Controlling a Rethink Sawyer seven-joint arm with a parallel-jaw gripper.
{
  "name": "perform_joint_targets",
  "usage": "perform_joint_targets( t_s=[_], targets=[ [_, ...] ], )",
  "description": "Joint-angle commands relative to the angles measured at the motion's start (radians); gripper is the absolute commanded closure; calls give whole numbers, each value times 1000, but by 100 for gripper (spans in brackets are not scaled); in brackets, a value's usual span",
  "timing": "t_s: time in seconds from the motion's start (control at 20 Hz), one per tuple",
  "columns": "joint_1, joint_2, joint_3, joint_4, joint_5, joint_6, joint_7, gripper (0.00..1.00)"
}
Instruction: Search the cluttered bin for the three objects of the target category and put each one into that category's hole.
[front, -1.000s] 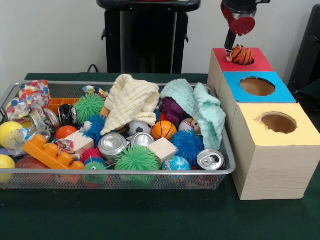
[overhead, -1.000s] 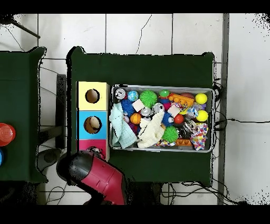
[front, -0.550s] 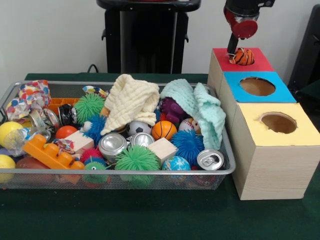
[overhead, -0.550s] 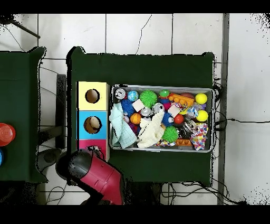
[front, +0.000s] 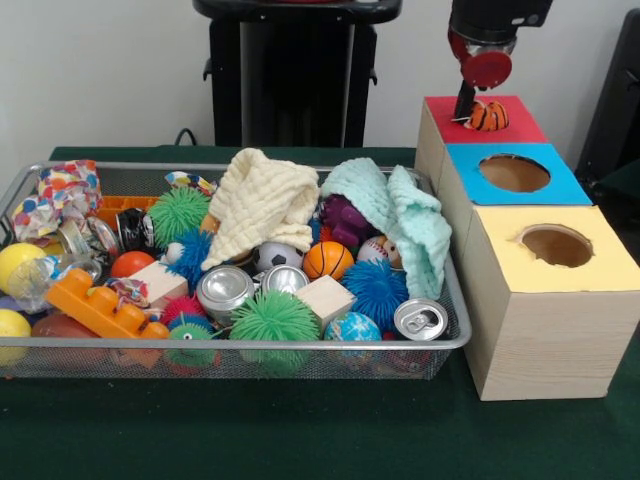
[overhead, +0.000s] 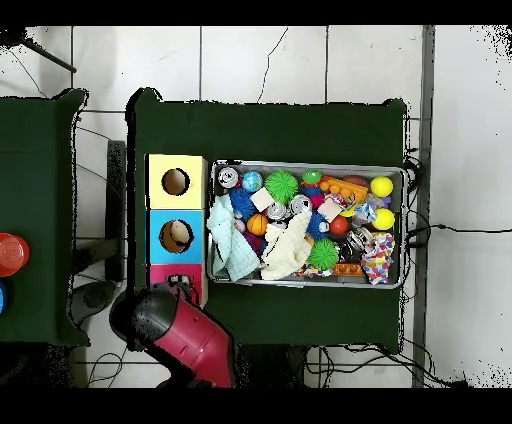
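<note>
An orange toy with black stripes (front: 487, 116) sits in the hole of the red-topped box (front: 520, 126), partly sunk in. My gripper (front: 468, 106) hangs straight over that box, right against the toy's left side. I cannot see its grip from here. In the overhead view the red arm (overhead: 185, 335) covers the near end of the red box (overhead: 178, 276) and hides the gripper and part of the toy. The wire bin (front: 250, 344) holds balls, cans, blocks and spiky toys.
A blue-topped box (front: 560, 185) and a yellow-topped box (front: 600, 265) stand in a row with the red one, right of the bin. A cream cloth (front: 262, 205) and a mint cloth (front: 405, 215) lie over the bin's back. A round tan object shows in the blue box's hole (overhead: 176, 236).
The gripper has come down closer to the red box. The striped toy has dropped a little lower into the hole.
</note>
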Motion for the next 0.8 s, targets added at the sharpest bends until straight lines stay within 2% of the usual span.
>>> perform_joint_targets(
  t_s=[0.05, 0.2, 0.3, 0.45, 0.55, 0.65, 0.8],
  targets=[
    [-73, 97, 183, 44, 29, -168, 121, 100],
    [-136, 97, 246, 66, 26, -235, 72, 100],
    [-228, 89, 355, 108, 18, -361, 43, 100],
    [-353, 118, 478, 131, -76, -518, 78, 100],
    [-396, 147, 511, 124, -144, -578, 118, 100],
    [-377, 159, 481, 98, -162, -543, 130, 100],
    [-245, 158, 350, 35, -113, -367, 201, 100]
  ],
)
